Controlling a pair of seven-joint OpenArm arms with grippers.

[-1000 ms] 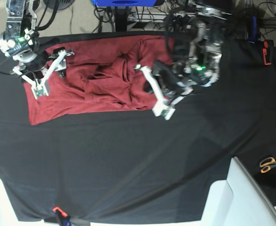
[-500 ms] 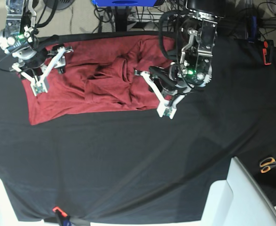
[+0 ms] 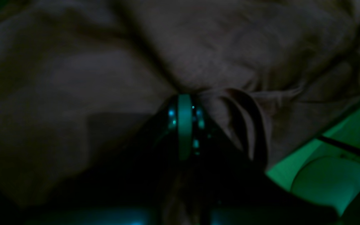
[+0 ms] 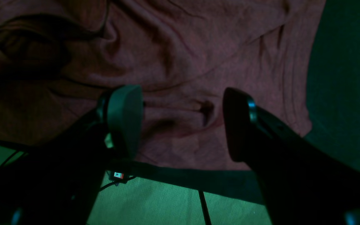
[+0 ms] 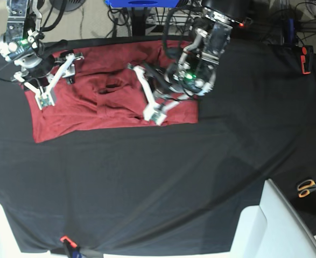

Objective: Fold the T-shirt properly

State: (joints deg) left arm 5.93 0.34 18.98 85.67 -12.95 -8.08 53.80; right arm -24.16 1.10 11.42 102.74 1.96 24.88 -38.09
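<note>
The brick-red T-shirt lies spread on the black cloth at the back left, creased in its middle. My left gripper reaches over the shirt's centre. In the left wrist view its fingertips are pressed together, with a pinch of T-shirt fabric gathered at the tips. My right gripper hovers over the shirt's back left corner. In the right wrist view this gripper stands open, both fingers just above the T-shirt and nothing between them.
The black table cloth fills the front half. Orange-handled scissors lie at the right edge, above a white panel. A red and black tool sits at the back right. Cables run along the back edge.
My left arm has swung left across the shirt with fabric in its grip, and the bunched folds in the middle have flattened. The right arm stayed in place, still open.
</note>
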